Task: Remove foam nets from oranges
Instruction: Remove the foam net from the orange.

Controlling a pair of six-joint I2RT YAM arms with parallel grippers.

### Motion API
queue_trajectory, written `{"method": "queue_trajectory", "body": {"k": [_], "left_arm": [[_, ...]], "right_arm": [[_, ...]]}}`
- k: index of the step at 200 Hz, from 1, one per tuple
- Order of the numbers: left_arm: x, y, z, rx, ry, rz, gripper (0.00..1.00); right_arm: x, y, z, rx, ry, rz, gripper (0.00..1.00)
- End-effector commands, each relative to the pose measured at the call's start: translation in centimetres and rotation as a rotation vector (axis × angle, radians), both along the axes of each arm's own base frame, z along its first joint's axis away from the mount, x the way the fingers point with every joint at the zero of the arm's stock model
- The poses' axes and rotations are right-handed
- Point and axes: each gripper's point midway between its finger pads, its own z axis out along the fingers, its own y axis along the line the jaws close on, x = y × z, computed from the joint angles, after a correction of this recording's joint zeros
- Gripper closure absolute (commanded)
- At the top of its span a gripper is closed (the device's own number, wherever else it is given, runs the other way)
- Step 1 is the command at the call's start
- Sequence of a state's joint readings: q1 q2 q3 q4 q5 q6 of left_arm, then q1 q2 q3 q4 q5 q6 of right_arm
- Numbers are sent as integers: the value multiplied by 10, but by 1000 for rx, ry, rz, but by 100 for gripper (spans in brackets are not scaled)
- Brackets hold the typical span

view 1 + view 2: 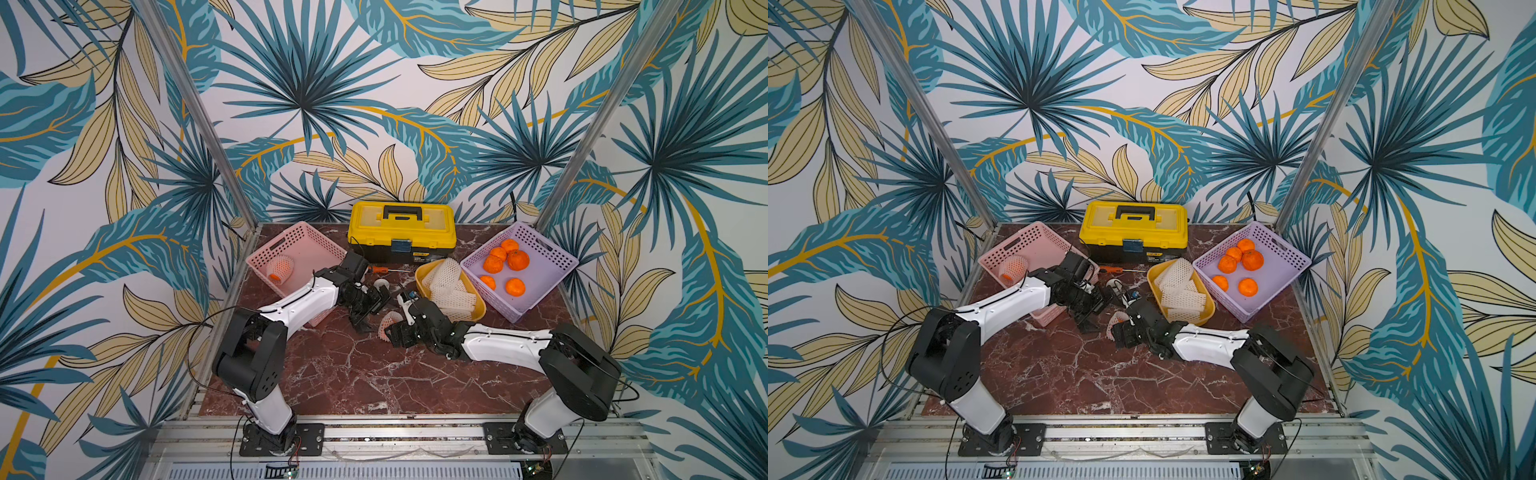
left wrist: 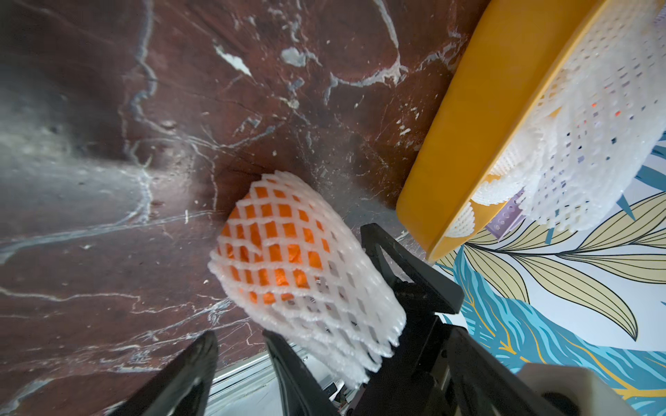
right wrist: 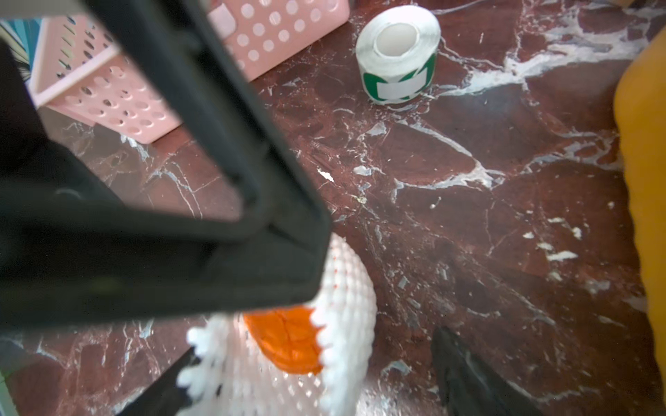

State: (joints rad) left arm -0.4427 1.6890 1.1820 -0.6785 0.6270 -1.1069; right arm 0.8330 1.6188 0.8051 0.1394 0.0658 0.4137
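One orange (image 2: 274, 252) in a white foam net (image 2: 317, 306) lies on the marble table's middle, seen in both top views (image 1: 390, 323) (image 1: 1116, 322). My right gripper (image 3: 313, 356) is open and straddles the net's loose end, with a gap still showing on one side; the orange (image 3: 288, 338) shows through that open end. My left gripper (image 2: 240, 338) is open right beside the netted orange, one of its fingers (image 3: 216, 252) over it. A second netted orange (image 1: 279, 268) sits in the pink basket (image 1: 291, 237). Several bare oranges (image 1: 515, 286) lie in the purple basket (image 1: 552, 266).
A yellow tray (image 1: 478, 316) holding empty foam nets (image 1: 449, 282) stands just right of the grippers. A yellow toolbox (image 1: 401, 230) is at the back, with an orange-handled screwdriver (image 1: 380, 270) and a tape roll (image 3: 398, 50) in front of it.
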Motion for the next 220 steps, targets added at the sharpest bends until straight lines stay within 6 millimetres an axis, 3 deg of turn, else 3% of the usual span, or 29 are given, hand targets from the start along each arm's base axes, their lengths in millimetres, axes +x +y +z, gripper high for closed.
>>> {"method": "queue_trajectory", "body": {"k": [1,43,90,133,187,220], "left_arm": [[3,13,7,8,-29,21,0],[10,26,27,-14,-92,53,7],[1,22,45,-78,-109,27,16],[-9,9,58,-143,-115,1,3],[-22,-2,40,-148,5,40,0],[-17,-5,26,-147,38,65,0]], "right_arm": [[8,6,7,31,-37,-29,21],[5,13,10,68,-29,-4,49],[2,10,18,89,-63,4,78],[-1,13,35,139,-114,37,93],[-7,21,44,156,-141,116,92],[-10,21,45,168,-156,139,91]]}}
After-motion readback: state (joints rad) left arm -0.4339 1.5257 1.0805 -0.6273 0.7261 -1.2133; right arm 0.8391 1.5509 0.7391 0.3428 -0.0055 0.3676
